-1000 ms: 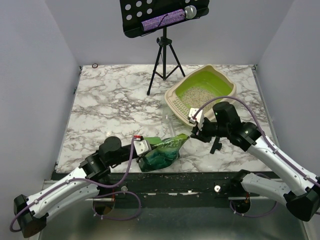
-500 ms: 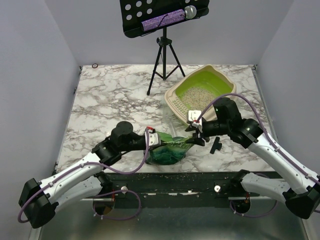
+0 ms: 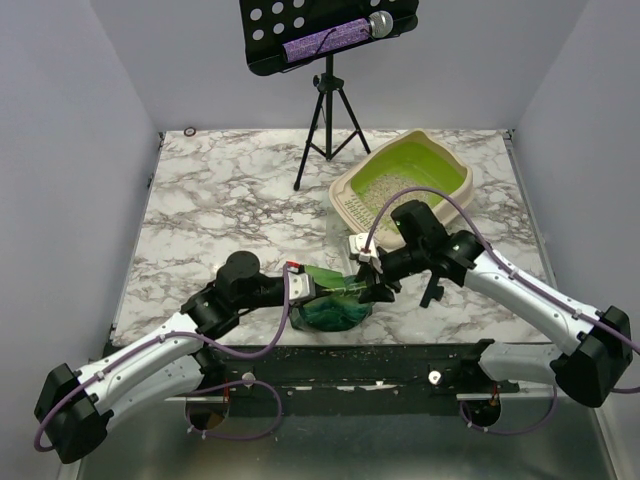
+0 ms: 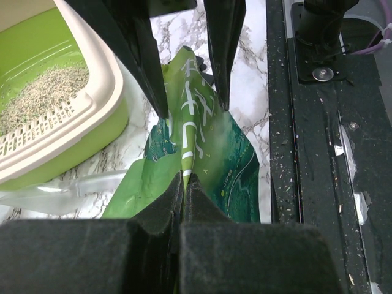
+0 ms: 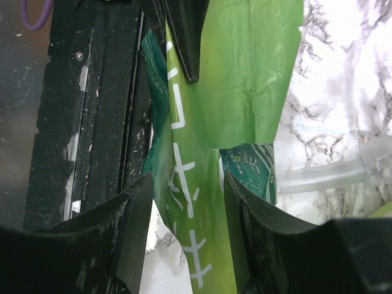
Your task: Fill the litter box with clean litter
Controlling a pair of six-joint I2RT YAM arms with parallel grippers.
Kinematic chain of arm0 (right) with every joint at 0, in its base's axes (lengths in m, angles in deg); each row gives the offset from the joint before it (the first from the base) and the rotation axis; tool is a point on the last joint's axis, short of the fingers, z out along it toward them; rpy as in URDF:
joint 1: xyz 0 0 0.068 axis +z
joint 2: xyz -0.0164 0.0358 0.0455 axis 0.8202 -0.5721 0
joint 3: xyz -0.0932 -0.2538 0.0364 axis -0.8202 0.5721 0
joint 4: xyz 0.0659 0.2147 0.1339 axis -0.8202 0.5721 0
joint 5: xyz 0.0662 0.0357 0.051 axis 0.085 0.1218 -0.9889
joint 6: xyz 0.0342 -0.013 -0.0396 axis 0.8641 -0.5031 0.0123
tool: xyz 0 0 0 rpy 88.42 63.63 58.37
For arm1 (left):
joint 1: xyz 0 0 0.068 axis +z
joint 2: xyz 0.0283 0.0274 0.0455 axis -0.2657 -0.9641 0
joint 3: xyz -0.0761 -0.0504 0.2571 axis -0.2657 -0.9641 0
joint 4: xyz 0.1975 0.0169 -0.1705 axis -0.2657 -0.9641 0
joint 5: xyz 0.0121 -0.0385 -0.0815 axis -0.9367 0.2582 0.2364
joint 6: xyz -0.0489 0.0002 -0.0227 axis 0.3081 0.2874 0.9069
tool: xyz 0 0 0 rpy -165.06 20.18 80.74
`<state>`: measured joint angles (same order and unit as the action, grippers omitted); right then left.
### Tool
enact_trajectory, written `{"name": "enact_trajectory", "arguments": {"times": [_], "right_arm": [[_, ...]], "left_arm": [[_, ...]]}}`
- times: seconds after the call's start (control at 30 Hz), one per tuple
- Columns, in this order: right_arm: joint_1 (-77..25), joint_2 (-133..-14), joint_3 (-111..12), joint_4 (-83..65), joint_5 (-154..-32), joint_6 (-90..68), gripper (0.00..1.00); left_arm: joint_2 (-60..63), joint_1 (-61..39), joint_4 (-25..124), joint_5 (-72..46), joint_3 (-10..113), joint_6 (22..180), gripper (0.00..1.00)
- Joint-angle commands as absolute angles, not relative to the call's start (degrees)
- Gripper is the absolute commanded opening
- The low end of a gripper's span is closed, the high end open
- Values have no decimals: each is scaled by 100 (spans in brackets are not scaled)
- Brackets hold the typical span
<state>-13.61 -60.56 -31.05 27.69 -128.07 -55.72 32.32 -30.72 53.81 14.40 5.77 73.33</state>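
The beige litter box (image 3: 452, 178), lime-green inside, stands at the back right with clean litter (image 3: 383, 188) heaped at its slotted end. The left wrist view shows the litter box (image 4: 101, 67) and the clean litter (image 4: 43, 98) too. A glossy green bag (image 3: 335, 305) hangs near the table's front edge. My left gripper (image 3: 303, 287) is shut on the bag's left end, its pads pinching the fold (image 4: 184, 180). My right gripper (image 3: 368, 277) is open. Its fingers straddle the bag's (image 5: 245, 79) other end (image 5: 188, 177), with a gap on the left side.
A clear plastic strip (image 4: 61, 190) lies on the marble between the bag and the box. A small black part (image 3: 432, 292) sits by the right arm. A tripod stand (image 3: 325, 120) rises at the back. The black front rail (image 4: 318, 153) is strewn with crumbs.
My left gripper has carried the bag to the right. My right gripper has opened wider and come down and left, and now stands around the bag's free end.
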Motion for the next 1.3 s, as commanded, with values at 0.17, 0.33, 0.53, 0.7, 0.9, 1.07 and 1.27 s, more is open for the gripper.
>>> {"name": "enact_trajectory", "arguments": {"times": [0.17, 0.33, 0.53, 0.7, 0.9, 1.07, 1.27], "right_arm": [[-1292, -6467, -2704, 2715, -12447, -5538, 51], [-1292, -6652, -2528, 2777, -11894, -5450, 1], [-1353, -6784, -2589, 2988, -10962, -5423, 0], [-1388, -6318, -3229, 2882, -10864, -5493, 0], [-1310, -6143, -3812, 3349, -10916, -5424, 0], [-1292, -6177, -3013, 2858, -11154, -5064, 0], [-1292, -6370, -2598, 2214, -11190, -4668, 5]], "left_arm": [[3546, -3091, 6471, 1606, 579, 7405, 0], [3651, -3135, 6444, 1491, 544, 7387, 0], [3958, -3179, 6163, 1036, 518, 7080, 0], [4065, -3179, 6111, 226, 667, 6580, 0], [3845, -3188, 6057, -38, 624, 6464, 0], [3582, -3179, 6110, -12, 404, 6657, 0], [2993, -3196, 6172, -82, 368, 6921, 3]]}}
